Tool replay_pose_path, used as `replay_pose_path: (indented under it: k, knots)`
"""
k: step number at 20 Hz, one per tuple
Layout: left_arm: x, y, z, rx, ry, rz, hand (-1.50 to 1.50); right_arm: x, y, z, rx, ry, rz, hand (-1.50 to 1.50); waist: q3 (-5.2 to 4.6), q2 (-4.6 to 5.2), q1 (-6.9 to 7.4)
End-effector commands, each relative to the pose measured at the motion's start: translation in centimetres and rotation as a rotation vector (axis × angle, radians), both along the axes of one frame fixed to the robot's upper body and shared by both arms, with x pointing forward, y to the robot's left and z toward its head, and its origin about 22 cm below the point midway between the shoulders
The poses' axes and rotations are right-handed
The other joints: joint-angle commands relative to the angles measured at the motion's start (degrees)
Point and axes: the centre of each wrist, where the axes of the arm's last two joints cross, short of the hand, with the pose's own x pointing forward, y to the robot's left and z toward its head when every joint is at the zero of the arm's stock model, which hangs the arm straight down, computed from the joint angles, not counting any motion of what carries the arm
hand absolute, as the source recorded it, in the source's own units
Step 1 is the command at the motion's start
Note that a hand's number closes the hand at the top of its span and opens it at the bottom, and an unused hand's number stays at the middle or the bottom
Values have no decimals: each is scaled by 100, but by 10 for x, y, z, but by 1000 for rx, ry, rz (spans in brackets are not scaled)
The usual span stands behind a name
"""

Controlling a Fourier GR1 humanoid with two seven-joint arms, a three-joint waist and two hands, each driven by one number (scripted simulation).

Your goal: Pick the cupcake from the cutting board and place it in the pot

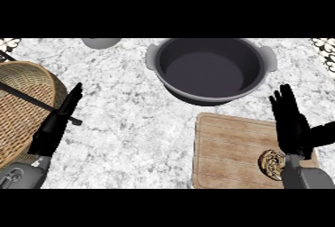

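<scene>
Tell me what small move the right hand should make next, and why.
Probably draw the right hand back and to the right, off the board: its fingers are straight and hold nothing, and the cupcake sits on the cutting board beside the wrist. The pot is empty.

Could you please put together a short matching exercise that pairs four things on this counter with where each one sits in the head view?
Things:
1. pot
2. wicker basket
3. cupcake
4. cutting board

Places:
A. at the left edge of the view, beside the left hand
B. lying flat on the counter, in front of the pot
C. at the top centre, empty
D. on the board's right part, just under the right hand

Pairs: 1-C, 2-A, 3-D, 4-B
</scene>
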Motion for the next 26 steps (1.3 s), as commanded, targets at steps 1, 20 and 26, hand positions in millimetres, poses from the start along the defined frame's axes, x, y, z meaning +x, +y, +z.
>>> replay_pose_path:
  k: [1, 20, 26]
  knots:
    - [-5, -6, -25, -45, 73, -14, 0, -28, -6, -7, -61, 36, 63, 150, 92, -159, 41]
    - [-28, -48, -39, -246, 380, -41, 0, -139, -26, 97, -652, -298, 96, -150, 83, -193, -34]
    - [-28, -55, -45, -252, 358, -46, 0, -154, -22, 137, -649, -37, 155, -150, 83, -168, 38]
